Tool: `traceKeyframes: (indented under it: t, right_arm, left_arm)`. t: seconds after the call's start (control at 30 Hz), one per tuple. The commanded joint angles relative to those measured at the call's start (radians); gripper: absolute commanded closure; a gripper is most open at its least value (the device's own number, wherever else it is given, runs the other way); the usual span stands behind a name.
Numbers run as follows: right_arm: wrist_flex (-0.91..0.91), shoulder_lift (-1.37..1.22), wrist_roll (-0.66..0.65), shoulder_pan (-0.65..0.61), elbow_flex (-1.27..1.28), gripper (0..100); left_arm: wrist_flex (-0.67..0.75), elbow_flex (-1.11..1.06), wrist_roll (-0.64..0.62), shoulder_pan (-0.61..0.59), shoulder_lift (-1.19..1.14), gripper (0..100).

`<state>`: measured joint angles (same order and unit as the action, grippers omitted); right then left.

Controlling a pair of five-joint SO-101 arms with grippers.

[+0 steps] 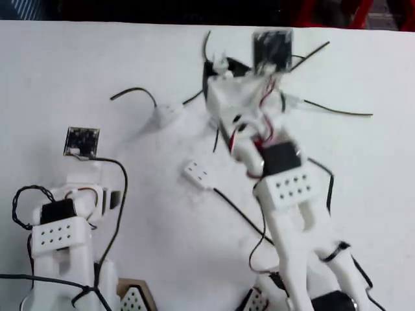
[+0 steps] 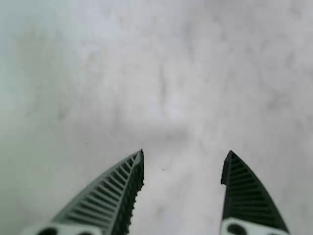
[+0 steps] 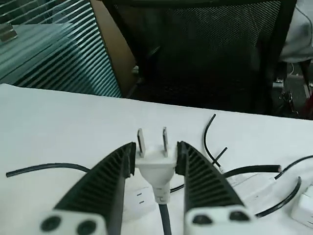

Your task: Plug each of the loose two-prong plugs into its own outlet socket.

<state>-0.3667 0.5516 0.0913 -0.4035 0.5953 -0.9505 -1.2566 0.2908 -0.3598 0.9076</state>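
The right end effector (image 3: 156,147) clamps a plug (image 3: 156,165) by its body, prongs free, seemingly for a socket (image 1: 196,173); the left end effector (image 2: 186,152) hangs open.

The white two-prong plug (image 3: 156,165) gripped by the right tool (image 3: 156,144) trails a dark cord (image 3: 164,218) that runs off the picture's edge. One white outlet socket (image 3: 140,198) lies half hidden behind a black ribbed finger (image 3: 105,186). A white block (image 3: 304,213) is cut by the edge, with too little showing to name it. Beneath the left tool (image 2: 186,152) the white counter (image 2: 146,73) is a blur.
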Motion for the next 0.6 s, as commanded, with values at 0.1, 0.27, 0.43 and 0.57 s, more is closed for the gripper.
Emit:
traceKeyframes:
  t: [0.1, 0.27, 0.43, 0.57]
  right_arm:
    - [0.397, 0.051, -0.041, -0.005, 0.275, 98.2]
    - [0.493, 0.067, -0.043, -0.001, 0.407, 98.2]
    - [0.375, 0.173, -0.048, 0.059, 0.479, 98.2]
    - [0.133, 0.309, -0.049, 0.113, 0.479, 98.2]
  left_arm:
    - [0.017, 0.002, 0.012, -0.005, 0.025, 74]
    - [0.017, 0.002, 0.012, -0.005, 0.025, 74]
    - [0.017, 0.002, 0.014, -0.005, 0.025, 74]
    - [0.017, 0.002, 0.014, -0.005, 0.025, 74]
